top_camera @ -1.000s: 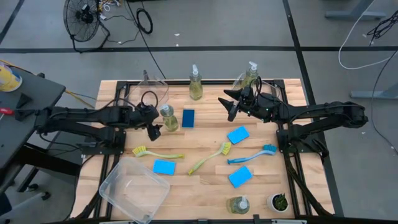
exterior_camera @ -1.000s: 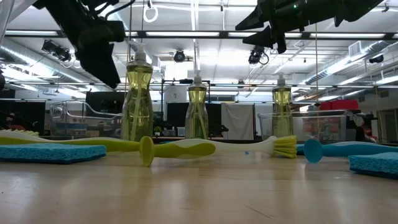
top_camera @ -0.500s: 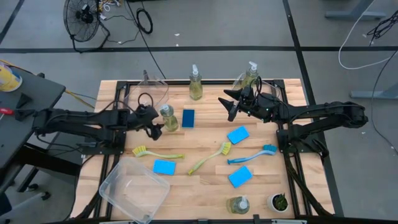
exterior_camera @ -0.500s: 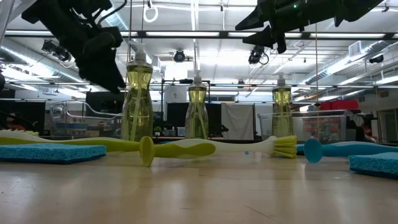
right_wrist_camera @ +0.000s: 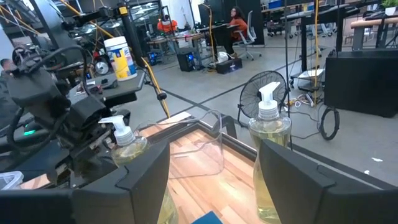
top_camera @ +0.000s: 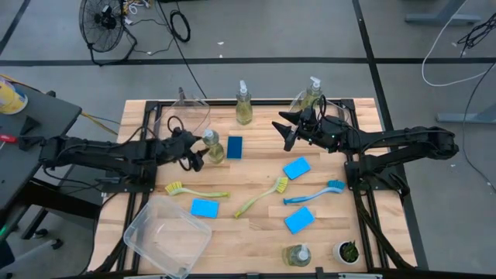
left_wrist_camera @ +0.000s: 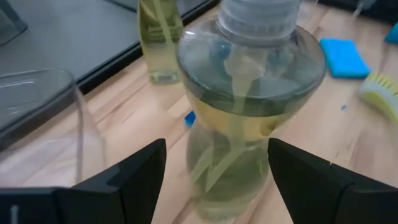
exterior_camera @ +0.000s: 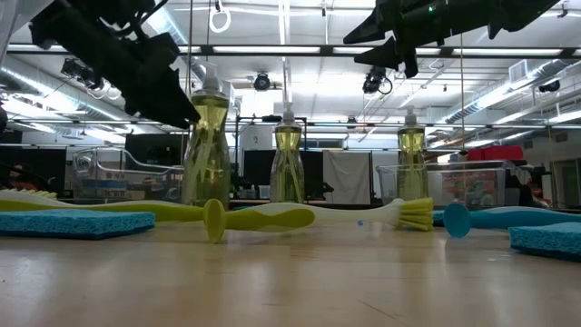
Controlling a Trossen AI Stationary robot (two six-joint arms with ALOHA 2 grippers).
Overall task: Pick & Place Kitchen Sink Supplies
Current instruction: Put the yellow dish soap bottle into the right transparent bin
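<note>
Wooden table [top_camera: 256, 174], centre frame. Left gripper [top_camera: 194, 157], fingers spread wide either side of soap bottle [top_camera: 211, 146], left of centre; contact unclear, bottle's pump cut off in wrist view. Blue sponge [top_camera: 234, 146] beside it. Right gripper [top_camera: 285, 130], upper right, raised, parted, empty.

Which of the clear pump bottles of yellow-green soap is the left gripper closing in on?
The clear pump bottle of yellow-green soap beside the upright blue sponge: it stands between the left gripper's open fingers; the other three stand apart, away from that gripper.
</note>
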